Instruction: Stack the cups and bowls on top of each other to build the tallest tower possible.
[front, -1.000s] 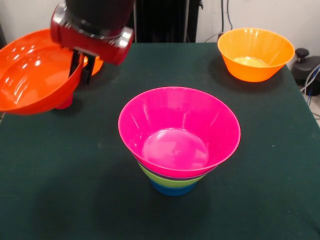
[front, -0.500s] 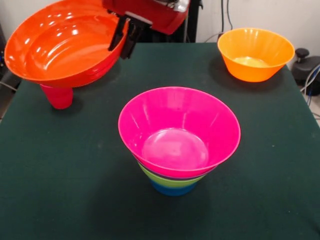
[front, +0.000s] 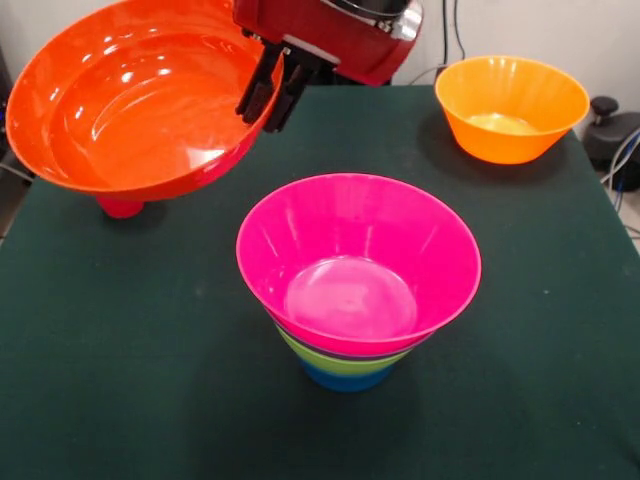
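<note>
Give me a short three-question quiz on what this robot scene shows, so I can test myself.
1. True or false: the wide orange bowl is resting flat on the table.
2. Which bowl tops the tower? A) pink B) purple C) yellow-orange
3. Fill in: the gripper has its fingers clamped on the orange bowl's ____.

Key
1. False: it is lifted and tilted, above the red cup.
2. A, the pink bowl.
3. Rim.
</note>
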